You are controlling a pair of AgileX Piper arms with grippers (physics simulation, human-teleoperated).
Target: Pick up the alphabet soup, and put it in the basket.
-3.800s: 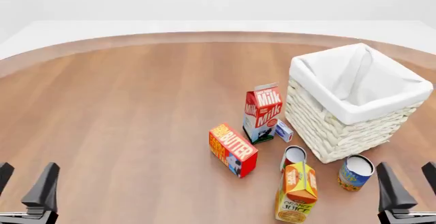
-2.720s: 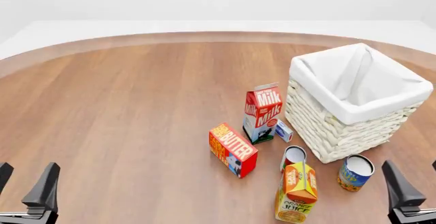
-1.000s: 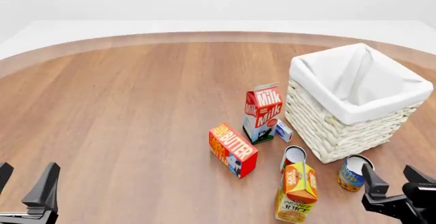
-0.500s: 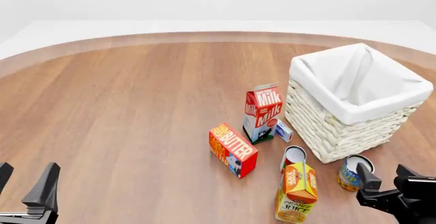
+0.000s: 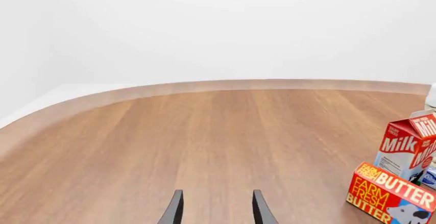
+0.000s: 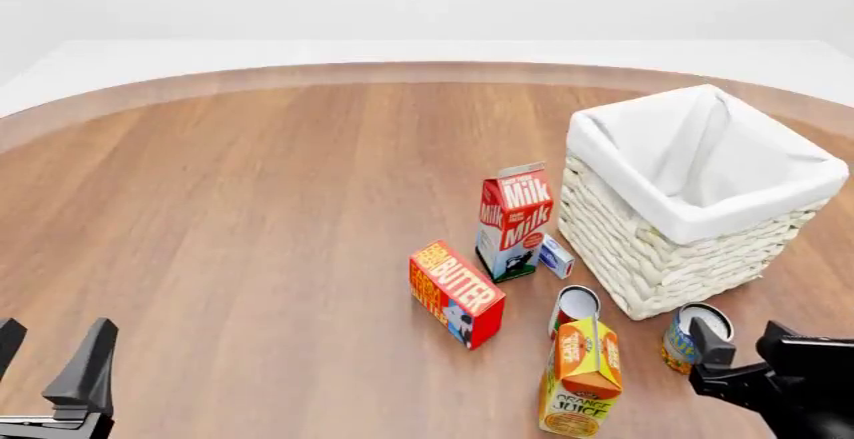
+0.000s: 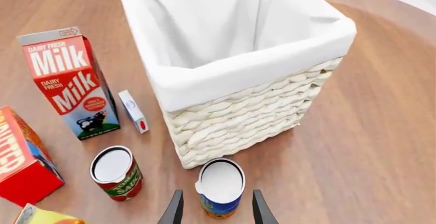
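Observation:
The alphabet soup (image 6: 689, 330) is a short blue and yellow can with a silvery top. It stands just in front of the basket (image 6: 667, 259), a large white wicker basket with a cloth lining. My right gripper (image 6: 738, 343) is open, low beside the can on its near right. In the right wrist view the can (image 7: 221, 184) stands between and just beyond the open fingertips (image 7: 175, 201), with the basket (image 7: 232, 73) behind it. My left gripper (image 6: 51, 354) is open and empty at the near left, also seen in the left wrist view (image 5: 214, 208).
A red-labelled can (image 6: 575, 306) and an orange juice carton (image 6: 583, 377) stand left of the soup. A milk carton (image 6: 514, 221), a small white box (image 6: 555, 255) and a butter box (image 6: 457, 291) lie further left. The table edge curves across the back.

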